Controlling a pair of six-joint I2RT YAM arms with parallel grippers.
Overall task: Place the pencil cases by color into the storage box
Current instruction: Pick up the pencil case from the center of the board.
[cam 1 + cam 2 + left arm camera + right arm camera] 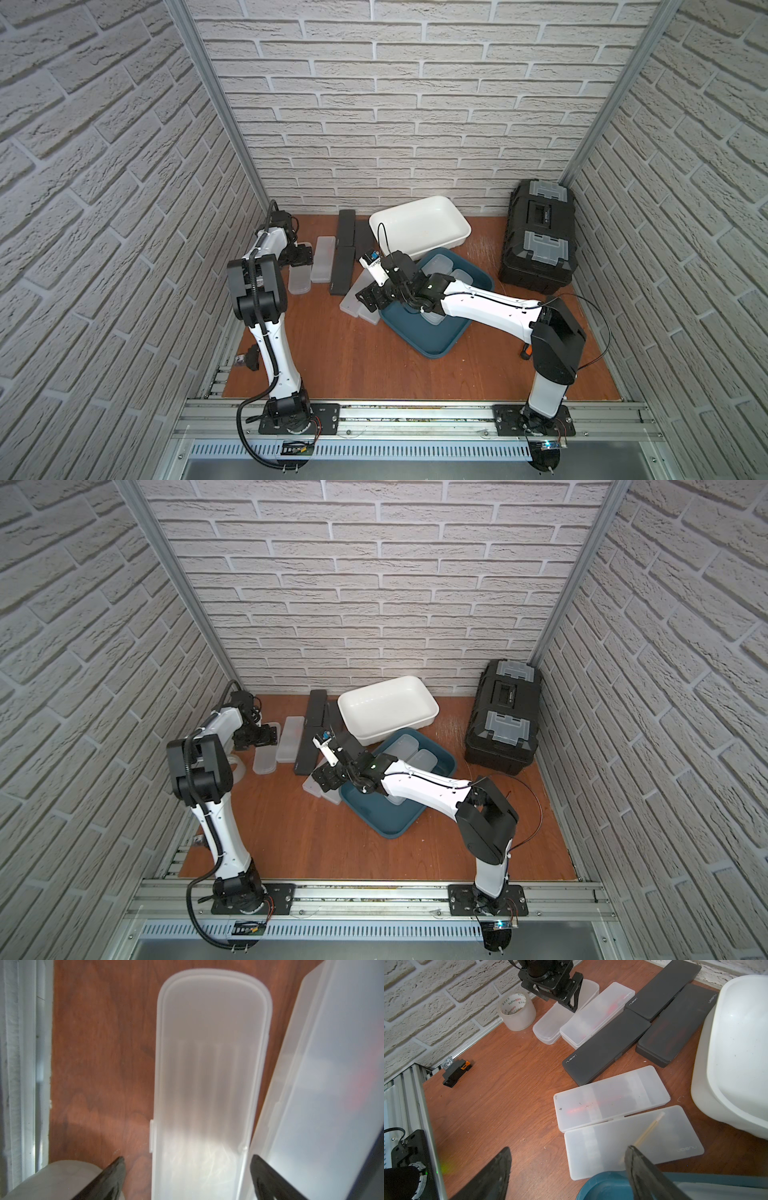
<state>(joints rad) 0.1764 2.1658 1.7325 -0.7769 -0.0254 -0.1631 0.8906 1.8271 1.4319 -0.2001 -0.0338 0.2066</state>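
Observation:
A frosted white pencil case [212, 1064] lies flat on the wooden table, and my left gripper [187, 1164] stands open just above it with one finger on each side. A second frosted case [322, 1084] lies beside it. Three black cases [606, 1047] [664, 989] [675, 1026] lie further along. Two more frosted cases [610, 1095] [633, 1142] rest beside the blue tray [436, 353], which holds several frosted cases [438, 266]. My right gripper [569, 1155] hangs open and empty over the tray's edge and the nearer frosted case. The white tub [465, 232] holds nothing.
A clear tape roll [517, 1012] stands by the left wall near my left gripper. A small black and orange part [456, 1072] lies at the table's left edge. A black toolbox [538, 232] sits in the back right corner. Brick walls close three sides.

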